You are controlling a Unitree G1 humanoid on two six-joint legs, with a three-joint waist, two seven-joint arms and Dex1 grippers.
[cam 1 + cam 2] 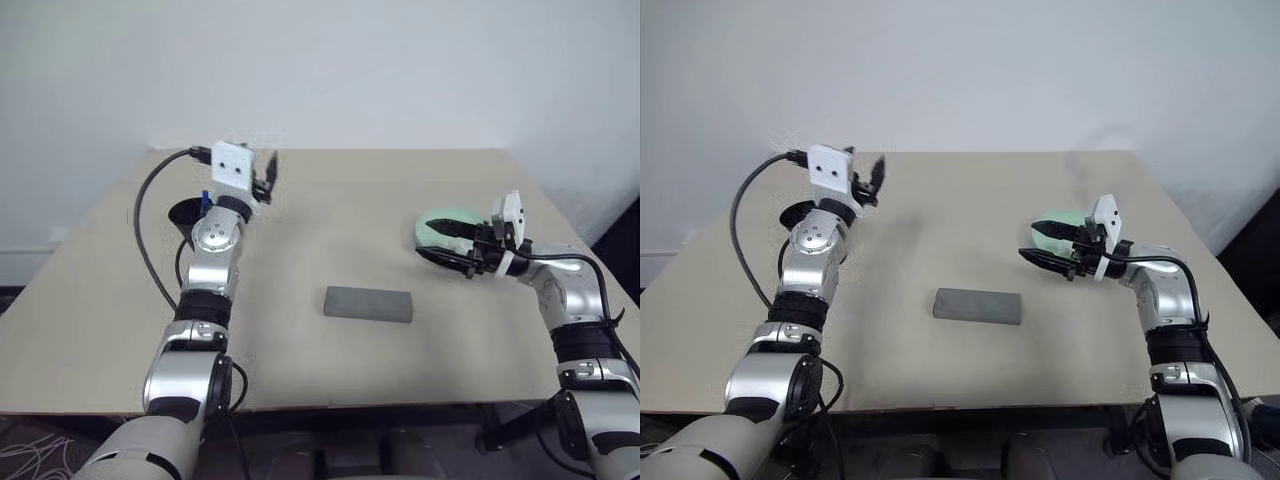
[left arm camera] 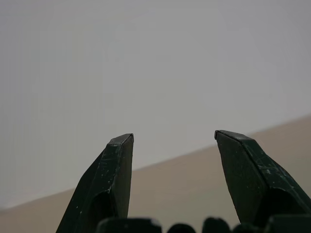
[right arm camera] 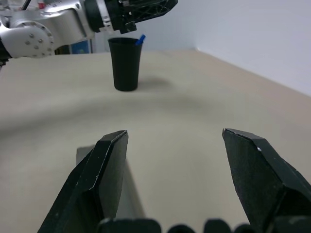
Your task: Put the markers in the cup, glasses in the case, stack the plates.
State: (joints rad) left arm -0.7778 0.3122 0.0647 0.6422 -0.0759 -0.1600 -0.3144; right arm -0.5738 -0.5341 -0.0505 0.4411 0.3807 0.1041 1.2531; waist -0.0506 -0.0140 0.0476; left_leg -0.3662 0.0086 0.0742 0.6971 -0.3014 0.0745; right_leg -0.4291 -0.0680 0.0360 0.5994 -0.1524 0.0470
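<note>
Cup [image 3: 125, 64]: stood at tabletop [image 1: 330, 360] far left, blue marker tip [image 3: 141, 39] within, below released left claw [image 1: 266, 172]; case [image 1: 368, 304] lay closed mid-tabletop; mint plate [image 1: 436, 226] beside released, empty right claw [image 1: 452, 246], presumably stacked

My workspace: a bare test room of the lab kind. A plain beige table [image 1: 330, 210] stands against a blank white wall [image 1: 330, 70], with no household furniture around it. My metal arms reach over the top, each with a white camera block at the wrist and a loose black cable [image 1: 145, 230].
</note>
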